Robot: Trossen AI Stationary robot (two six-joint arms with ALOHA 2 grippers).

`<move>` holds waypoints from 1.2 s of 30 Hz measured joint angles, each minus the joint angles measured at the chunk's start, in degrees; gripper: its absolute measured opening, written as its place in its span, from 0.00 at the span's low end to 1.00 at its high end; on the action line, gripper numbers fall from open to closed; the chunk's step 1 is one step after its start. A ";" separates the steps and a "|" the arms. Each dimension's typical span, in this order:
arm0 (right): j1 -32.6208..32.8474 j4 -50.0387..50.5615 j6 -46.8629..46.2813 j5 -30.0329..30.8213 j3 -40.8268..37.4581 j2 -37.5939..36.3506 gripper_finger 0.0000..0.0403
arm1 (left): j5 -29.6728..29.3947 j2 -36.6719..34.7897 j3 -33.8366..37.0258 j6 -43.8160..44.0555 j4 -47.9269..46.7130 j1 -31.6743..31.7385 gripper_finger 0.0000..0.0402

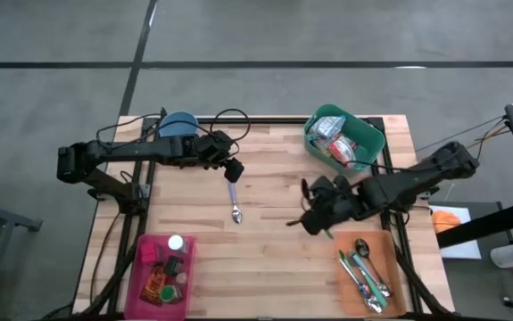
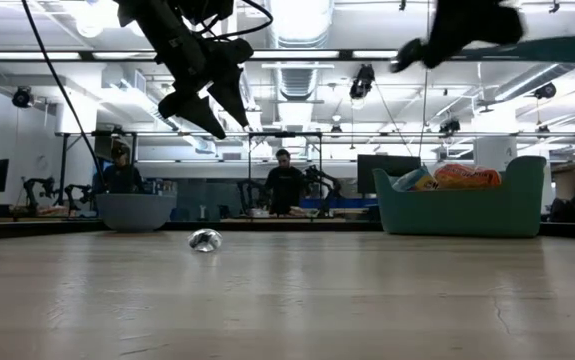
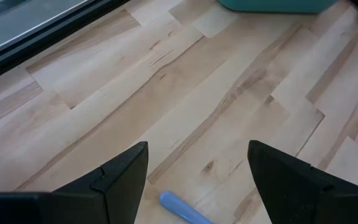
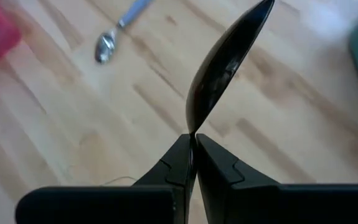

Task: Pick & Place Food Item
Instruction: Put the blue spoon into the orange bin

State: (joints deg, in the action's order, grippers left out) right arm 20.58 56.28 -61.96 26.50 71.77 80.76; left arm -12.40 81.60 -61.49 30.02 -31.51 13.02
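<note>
My right gripper (image 1: pixel 312 220) hangs above the table's middle right, shut on a spoon whose dark shiny bowl (image 4: pixel 228 68) sticks out past the fingertips. The spoon's teal handle (image 2: pixel 532 47) runs back behind the gripper in the low view. My left gripper (image 1: pixel 232 171) stands open above the table's far middle. It touches nothing, and a blue-handled spoon (image 1: pixel 235 201) lies flat on the wood just below it. Wrapped food items (image 1: pixel 338 143) lie in a green bin (image 1: pixel 374 135) at the far right. My right gripper pinches the spoon between its two fingers at the neck (image 4: pixel 193 132), just behind the bowl. The fingers slant down toward the table's left. The bowl points on past the fingertips, and the spoon is lifted clear of the table.
A blue bowl (image 1: pixel 178 125) stands at the far left. A pink bin (image 1: pixel 149 290) with small items sits at the near left. An orange tray (image 1: pixel 350 294) with several utensils lies at the near right. Bare wood stretches between the two grippers and toward the near edge.
</note>
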 joint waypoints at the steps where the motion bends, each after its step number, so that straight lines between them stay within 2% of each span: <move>1: 1.14 1.95 -2.08 -0.04 0.10 -0.34 0.04 | 0.01 0.00 0.00 0.00 0.00 0.00 0.70; 8: 9.10 12.38 -19.72 -6.41 0.94 -1.65 0.04 | 0.02 0.00 0.00 0.00 0.00 0.01 0.70; 14: 16.63 14.32 -32.87 -11.19 0.96 -0.26 0.04 | 0.02 0.00 0.00 0.02 0.00 0.02 0.70; 24: 27.54 20.21 -59.28 -14.90 0.56 3.03 0.04 | 0.02 0.00 0.00 0.04 0.00 0.02 0.70; 29: 31.99 19.11 -67.08 -17.31 0.35 6.74 0.04 | 0.01 0.00 0.00 0.15 0.00 0.02 0.70; 36: 33.98 18.17 -69.90 -21.40 0.35 14.15 0.04 | 0.01 0.00 0.00 0.15 0.00 0.02 0.70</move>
State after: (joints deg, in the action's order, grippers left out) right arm 54.55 74.45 -131.86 5.10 72.12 94.91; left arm -12.39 81.60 -61.49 30.17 -31.51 13.04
